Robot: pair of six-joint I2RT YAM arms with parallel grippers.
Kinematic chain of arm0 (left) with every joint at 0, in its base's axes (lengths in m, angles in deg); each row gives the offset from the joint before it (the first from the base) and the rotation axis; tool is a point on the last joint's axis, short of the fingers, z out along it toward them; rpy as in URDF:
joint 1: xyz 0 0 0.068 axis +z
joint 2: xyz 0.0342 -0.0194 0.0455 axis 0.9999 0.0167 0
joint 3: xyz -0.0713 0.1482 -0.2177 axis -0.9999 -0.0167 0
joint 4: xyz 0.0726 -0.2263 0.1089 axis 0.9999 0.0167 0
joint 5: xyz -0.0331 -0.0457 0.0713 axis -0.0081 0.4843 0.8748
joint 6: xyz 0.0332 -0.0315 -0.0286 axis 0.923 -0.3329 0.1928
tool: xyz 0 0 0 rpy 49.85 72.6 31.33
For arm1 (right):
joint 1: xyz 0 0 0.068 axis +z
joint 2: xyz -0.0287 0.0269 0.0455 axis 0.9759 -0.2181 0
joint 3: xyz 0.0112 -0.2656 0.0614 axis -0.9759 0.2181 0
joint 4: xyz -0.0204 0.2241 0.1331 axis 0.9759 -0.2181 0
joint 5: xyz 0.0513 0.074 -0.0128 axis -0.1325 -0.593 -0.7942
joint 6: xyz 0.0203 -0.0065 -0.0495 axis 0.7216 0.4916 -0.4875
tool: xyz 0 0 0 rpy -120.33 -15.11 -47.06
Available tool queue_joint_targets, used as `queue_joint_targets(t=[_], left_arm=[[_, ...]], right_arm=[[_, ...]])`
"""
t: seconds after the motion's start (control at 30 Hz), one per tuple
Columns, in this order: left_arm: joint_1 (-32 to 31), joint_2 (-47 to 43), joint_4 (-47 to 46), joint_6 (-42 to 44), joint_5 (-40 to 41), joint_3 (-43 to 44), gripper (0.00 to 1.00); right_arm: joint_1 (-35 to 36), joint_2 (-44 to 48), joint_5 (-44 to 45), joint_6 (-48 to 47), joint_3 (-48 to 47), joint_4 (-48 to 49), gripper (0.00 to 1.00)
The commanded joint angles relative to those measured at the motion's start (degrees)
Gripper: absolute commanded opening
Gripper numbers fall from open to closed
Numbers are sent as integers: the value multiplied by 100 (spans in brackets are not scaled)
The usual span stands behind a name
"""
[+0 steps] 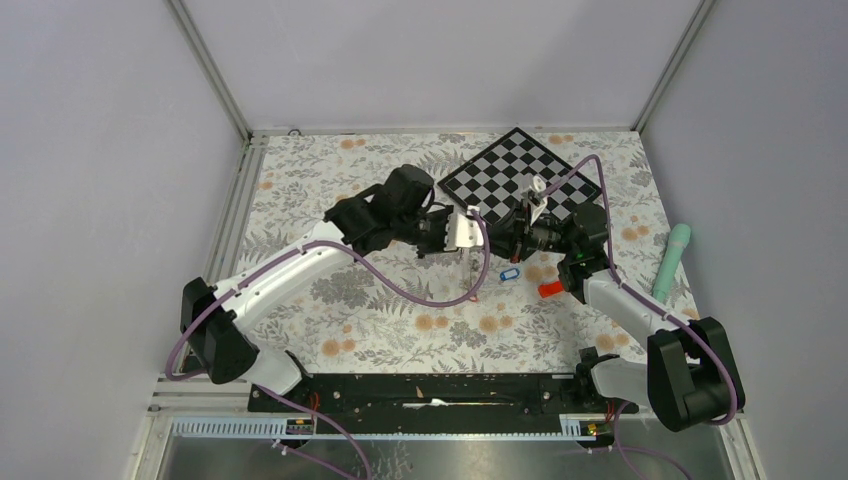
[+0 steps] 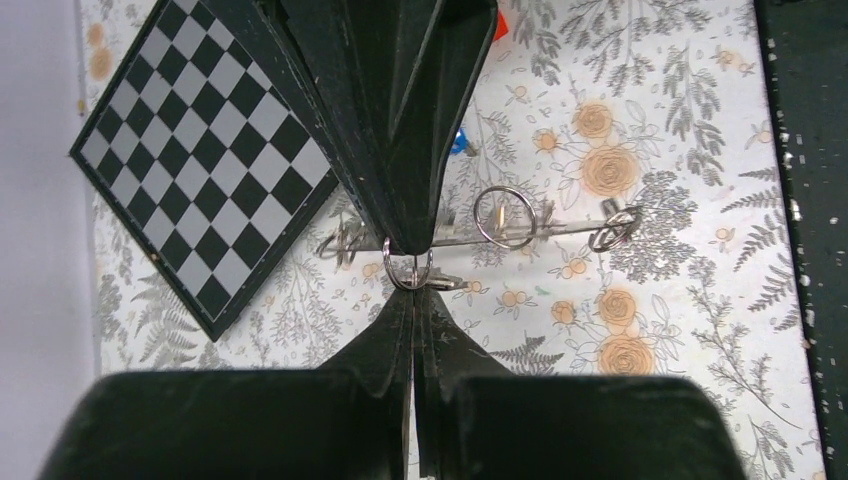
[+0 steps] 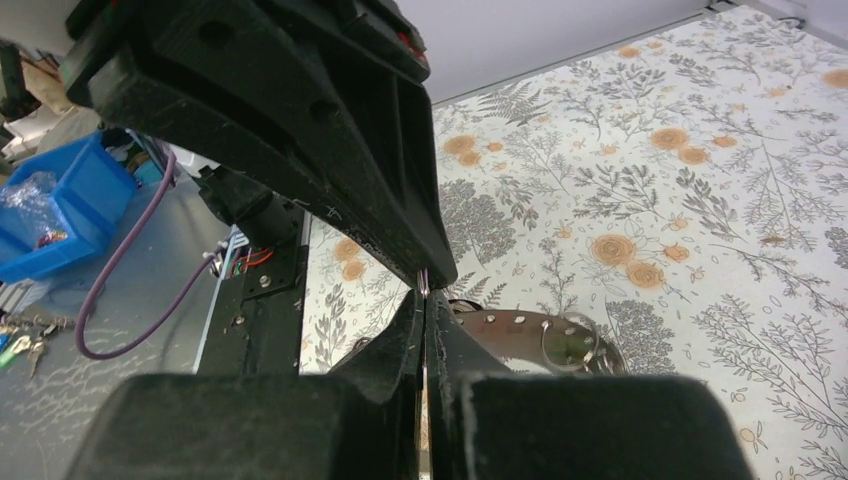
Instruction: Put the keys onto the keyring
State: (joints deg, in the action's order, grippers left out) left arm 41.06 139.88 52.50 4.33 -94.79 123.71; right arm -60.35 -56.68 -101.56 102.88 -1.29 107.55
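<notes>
The left gripper [image 2: 412,305] and right gripper [image 3: 424,308] meet tip to tip above the table [image 1: 380,320], each with its fingers pressed together. Both pinch the keyring [image 2: 387,270], a flat strip with several small wire rings, held between them, from opposite edges. The blue key [image 1: 509,273] and red key [image 1: 549,289] lie on the table just beside the right gripper, on its base side.

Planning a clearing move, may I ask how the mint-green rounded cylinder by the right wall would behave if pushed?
The mint-green rounded cylinder lies on its side, so it would probably roll. Its smooth surface may be slippery.
</notes>
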Motion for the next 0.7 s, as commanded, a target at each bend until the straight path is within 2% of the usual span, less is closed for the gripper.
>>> queue_joint_targets(t=[0.0,0.33,0.57,0.67], left_arm=[[-181,-152,-461,-161,290,-68,0],[-466,-115,-894,-413,1054,-255,0],[-549,-95,-1160,-680,1410,-282,8],[-547,-81,-1171,-727,1578,-220,16]], right_arm=[[-27,9,493,91,-396,182,0],[-49,-38,887,131,-351,122,0],[-71,-62,1050,84,-359,-9,0],[-71,-43,1005,-32,-353,-61,0]])
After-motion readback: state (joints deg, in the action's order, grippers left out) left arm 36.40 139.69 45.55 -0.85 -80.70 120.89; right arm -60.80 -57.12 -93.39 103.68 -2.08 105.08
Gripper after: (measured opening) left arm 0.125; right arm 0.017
